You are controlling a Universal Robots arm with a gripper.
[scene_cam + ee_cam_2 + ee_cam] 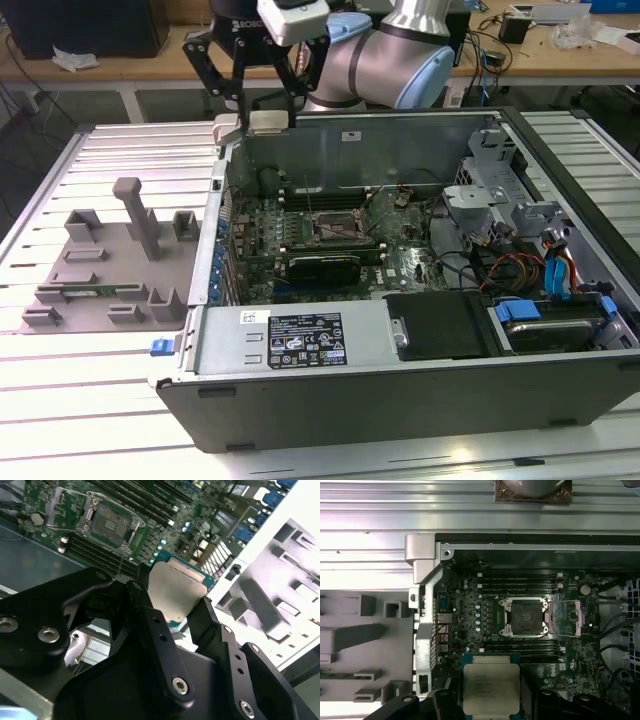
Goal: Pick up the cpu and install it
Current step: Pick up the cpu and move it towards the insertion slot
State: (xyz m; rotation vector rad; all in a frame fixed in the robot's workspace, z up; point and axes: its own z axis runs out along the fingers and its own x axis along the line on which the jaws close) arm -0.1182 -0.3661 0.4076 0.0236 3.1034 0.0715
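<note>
Exterior view, gripper: the gripper (262, 108) hangs over the far corner of the computer case (300, 345) at the exterior view's left; its black fingers (240, 75) are closed on the cpu (268, 122), a pale plate near the case rim.
Exterior view, surroundings: the motherboard (265, 240) lies inside the open case; the socket (335, 228) sits near its middle, well apart from the cpu; a grey fixture (100, 260) rests on the slatted table (60, 400) at the exterior view's left of the case.
Second wrist view, grip: two fingers (150, 617) clamp opposite edges of the cpu (175, 587); its silvery top plate faces the camera; the socket (107, 522) shows beyond it, uncovered.
First wrist view, position: the cpu (491, 687) hangs between the fingers (445, 702) over the motherboard (465, 605) edge near the case wall; the socket (526, 616) lies apart from it; its cover plate stands swung open beside it.
</note>
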